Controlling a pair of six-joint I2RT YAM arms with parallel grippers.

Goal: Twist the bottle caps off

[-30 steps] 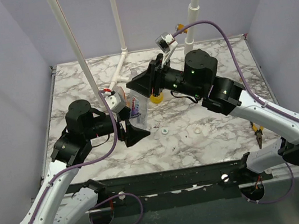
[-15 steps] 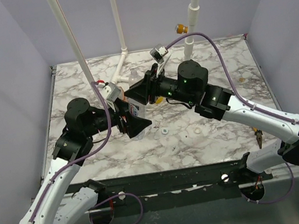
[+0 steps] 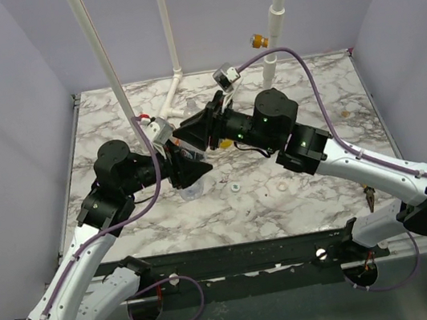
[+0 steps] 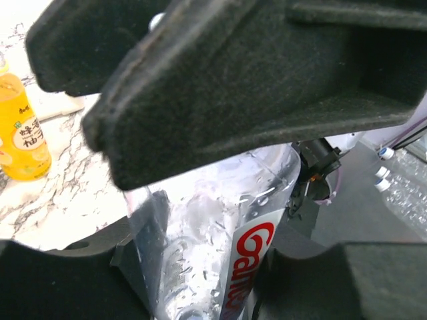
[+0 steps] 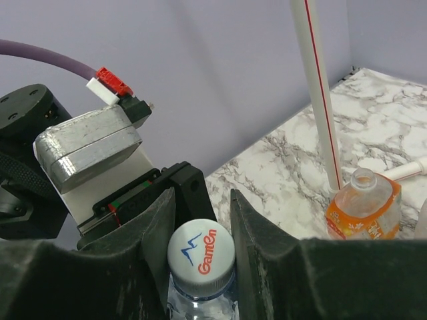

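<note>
two grippers share one clear bottle left of the counter's middle: the left gripper is clamped round its droplet-beaded body, and the right gripper has its fingers closed on the white printed cap. unscrewing is in hand; next, i judge, the right wrist must twist while the left holds firm.

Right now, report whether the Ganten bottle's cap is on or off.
On: the white cap sits atop the bottle, between the fingers of the right gripper.

A white cap marked in red and blue is borne by the clear bottle lettered in red, while an orange bottle and a yellow bottle are seen on the table, which is veined grey on white.
</note>
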